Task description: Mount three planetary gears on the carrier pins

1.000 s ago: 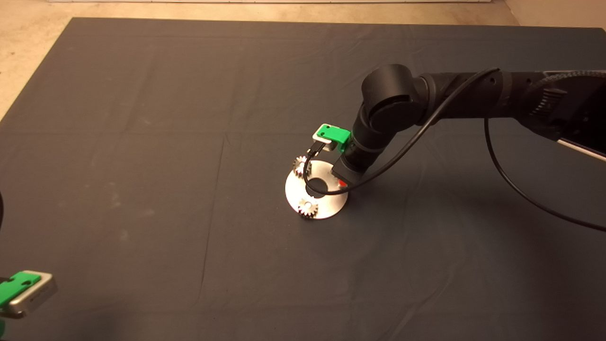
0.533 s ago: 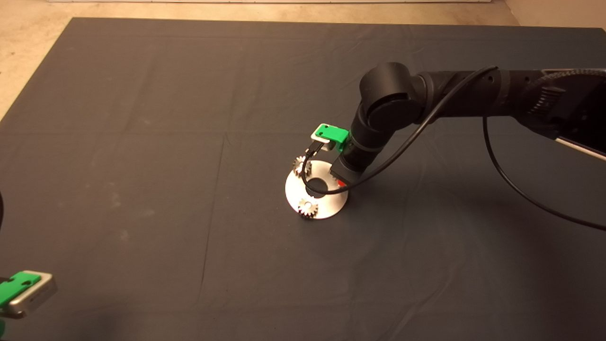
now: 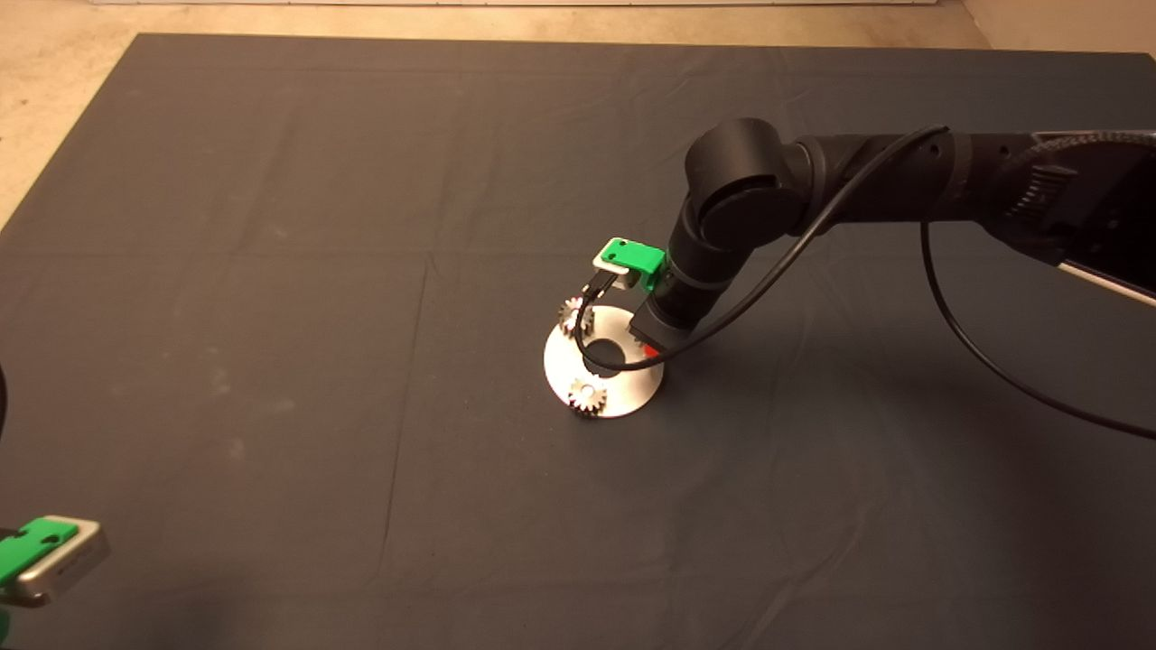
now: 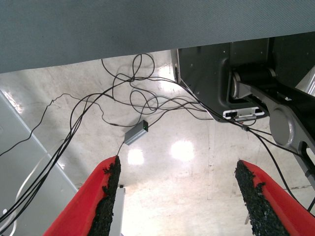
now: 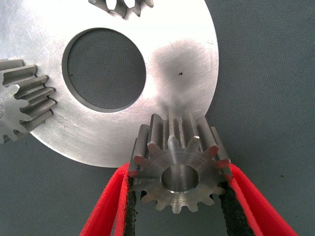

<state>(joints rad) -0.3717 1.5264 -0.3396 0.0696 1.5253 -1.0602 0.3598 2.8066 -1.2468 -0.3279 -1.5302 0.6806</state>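
The round silver disc [image 3: 623, 384] with a large central hole lies mid-mat. Two gears sit on it, one at its far left [image 3: 573, 316] and one at its near edge [image 3: 588, 395]. Both also show in the right wrist view, one [image 5: 22, 103] beside the hole and one [image 5: 125, 6] cut off by the picture's edge. My right gripper [image 3: 647, 339] is at the disc's right edge. In its wrist view the gripper [image 5: 178, 169] is shut on a third gear [image 5: 179, 172], held over the disc's rim [image 5: 187, 59]. The pin there is hidden under this gear.
My left gripper [image 3: 45, 555] is parked at the mat's near left edge, fingers [image 4: 110, 196] open, looking at the floor with cables [image 4: 123, 103]. A black cable [image 3: 623, 366] loops from the right wrist over the disc. Bare concrete floor [image 3: 54, 54] lies beyond the mat.
My right arm has shifted very slightly left with the gear still in its fingers. The disc, the two seated gears and the left gripper have not moved.
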